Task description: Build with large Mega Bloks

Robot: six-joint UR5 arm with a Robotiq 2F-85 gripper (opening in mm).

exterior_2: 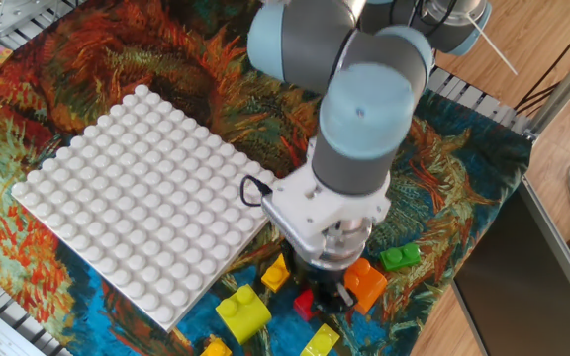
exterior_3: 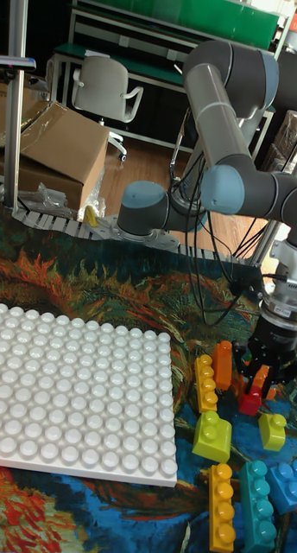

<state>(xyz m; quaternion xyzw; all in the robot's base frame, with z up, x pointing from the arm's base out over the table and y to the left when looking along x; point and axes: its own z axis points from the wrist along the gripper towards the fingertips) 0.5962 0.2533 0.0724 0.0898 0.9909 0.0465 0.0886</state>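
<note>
My gripper (exterior_2: 331, 295) hangs low over a cluster of large Mega Bloks near the front right of the cloth. A small red brick (exterior_2: 305, 303) is between its dark fingers, and an orange brick (exterior_2: 366, 283) lies just right of them. In the tall fixed view the gripper (exterior_3: 268, 380) has its fingers around the red brick, with the orange brick (exterior_3: 262, 378) to their left. It seems to be gripping the red brick.
A white studded baseplate (exterior_2: 137, 198) lies to the left. Around the gripper lie a green brick (exterior_2: 399, 257), an orange-yellow brick (exterior_2: 277, 272), a lime brick (exterior_2: 242, 311) and a yellow one (exterior_2: 320, 341). Teal (exterior_3: 254, 501) and blue (exterior_3: 287, 484) bricks lie at the front edge.
</note>
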